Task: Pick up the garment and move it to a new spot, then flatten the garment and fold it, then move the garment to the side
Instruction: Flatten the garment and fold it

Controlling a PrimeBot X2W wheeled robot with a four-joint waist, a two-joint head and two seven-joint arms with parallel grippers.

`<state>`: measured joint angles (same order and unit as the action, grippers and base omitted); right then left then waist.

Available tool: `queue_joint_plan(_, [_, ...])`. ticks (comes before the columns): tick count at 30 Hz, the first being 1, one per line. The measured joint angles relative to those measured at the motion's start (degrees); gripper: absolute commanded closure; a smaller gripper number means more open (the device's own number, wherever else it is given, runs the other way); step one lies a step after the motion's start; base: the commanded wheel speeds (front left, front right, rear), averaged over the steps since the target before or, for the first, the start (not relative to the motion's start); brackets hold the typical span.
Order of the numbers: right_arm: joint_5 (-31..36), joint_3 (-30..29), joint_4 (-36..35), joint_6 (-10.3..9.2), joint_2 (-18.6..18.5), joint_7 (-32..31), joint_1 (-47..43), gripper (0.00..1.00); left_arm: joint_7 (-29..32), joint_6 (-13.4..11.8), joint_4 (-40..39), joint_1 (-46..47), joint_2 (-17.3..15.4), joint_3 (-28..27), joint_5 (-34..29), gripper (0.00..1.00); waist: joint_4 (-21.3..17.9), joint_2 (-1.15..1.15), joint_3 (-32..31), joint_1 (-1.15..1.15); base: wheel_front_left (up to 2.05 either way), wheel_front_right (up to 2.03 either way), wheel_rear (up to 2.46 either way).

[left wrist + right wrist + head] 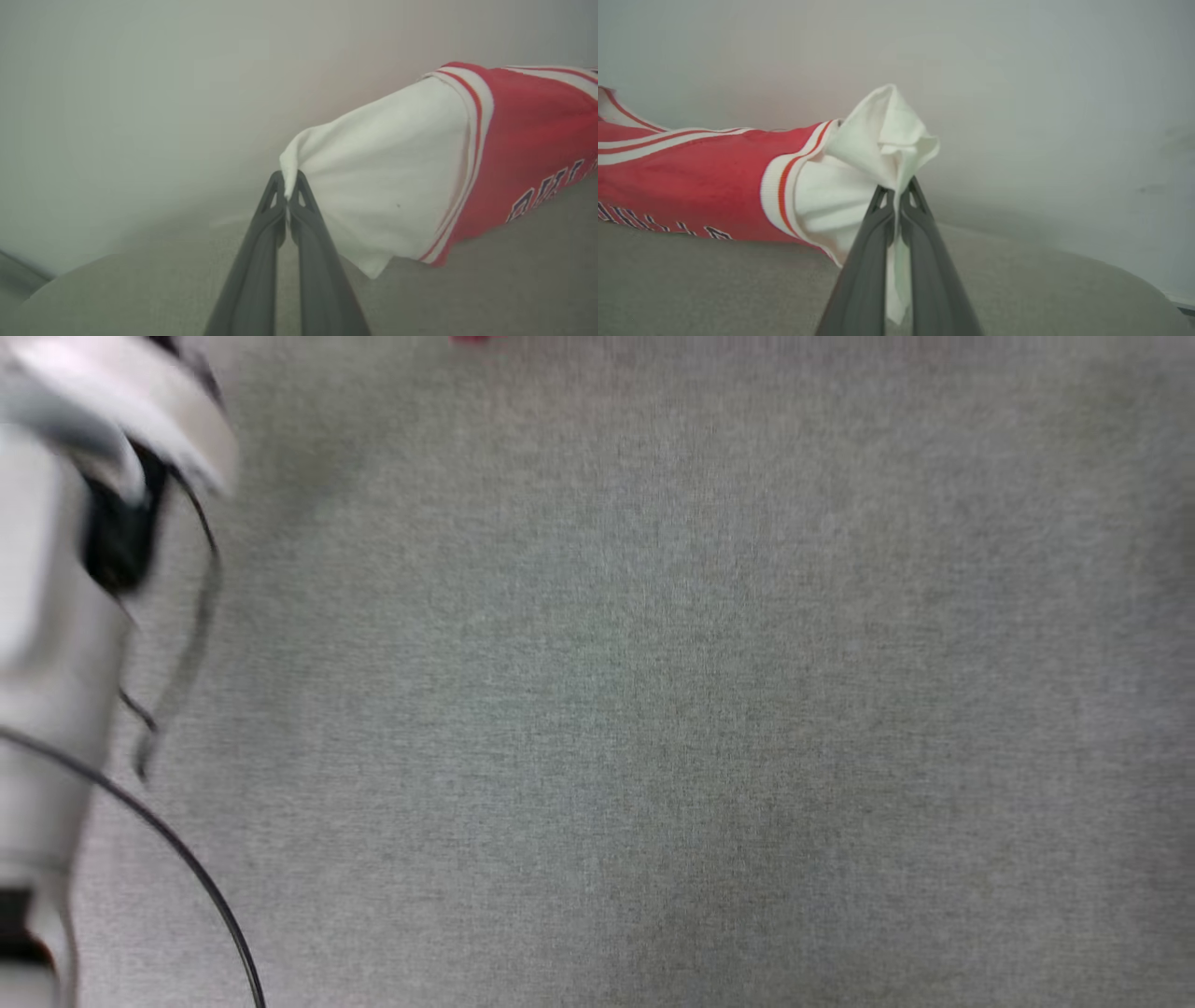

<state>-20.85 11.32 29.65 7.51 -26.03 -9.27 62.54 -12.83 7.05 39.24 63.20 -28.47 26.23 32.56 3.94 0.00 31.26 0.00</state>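
Garment (514,140) between left gripper (288,189), right gripper (897,191)

A pale grey-white forearm (47,663), rounded in shape, was seen with a black section (117,537) at its joint, and a thin black cable (177,849) was curved alongside it. The left gripper (287,186) and the right gripper (896,193) were each formed of two long, tapered dark grey fingers, pierced by triangular cut-outs near the tips.
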Motion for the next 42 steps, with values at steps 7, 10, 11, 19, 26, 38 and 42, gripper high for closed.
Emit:
queue_joint_plan(7, [-7.2, 4.5, -4.1, 0.0, -3.5, -3.2, -17.4, 1.0, 0.5, -0.1, -3.1, -18.5, 0.0, 2.8, 2.4, 1.0, 0.4, 0.0, -7.0, -0.01, 0.0, 0.0, 0.0])
queue_joint_plan(10, [-8.8, 6.1, -6.0, 0.01, -5.7, -3.5, -23.5, 1.0, 2.2, -0.2, -5.3, -25.2, -1.4, 3.0, 4.4, 1.0, 0.4, 0.0, -10.0, -0.02, 0.0, 0.0, 0.0])
queue_joint_plan(11, [-9.7, 6.4, -6.6, 0.01, -6.4, -3.6, -25.4, 1.0, 2.5, -0.5, -6.3, -27.2, -2.0, 3.1, 4.7, 1.0, 0.4, 0.0, -11.0, -0.01, 0.0, 0.0, 0.0])
queue_joint_plan(19, [-14.5, 7.8, -10.6, 0.03, -9.1, -4.1, -38.0, 1.0, 6.3, -2.5, -14.4, -41.4, -5.4, 3.9, 7.8, 1.0, 0.2, 0.0, -17.6, -0.02, 0.0, 0.0, 0.0])
queue_joint_plan(26, [-15.6, 8.5, -13.6, 0.03, -10.6, -4.9, -48.6, 1.0, 9.8, -6.4, -23.4, -53.7, -8.5, 4.4, 10.2, 1.0, -0.9, 0.0, -22.9, -0.02, 0.0, 0.0, 0.0])
queue_joint_plan(38, [-16.1, 7.8, -16.2, 0.03, -11.6, -4.0, -61.1, 1.0, 12.7, -12.1, -34.6, -66.0, -10.9, 5.4, 12.5, 1.0, -2.3, 0.0, -27.2, -0.02, 0.0, 0.0, 0.0])
queue_joint_plan(42, [-17.1, 8.1, -16.1, 0.02, -12.0, -3.9, -62.6, 1.0, 12.8, -12.7, -36.1, -66.9, -10.8, 5.5, 12.7, 1.0, -2.4, 0.0, -27.4, -0.01, 0.0, 0.0, 0.0])
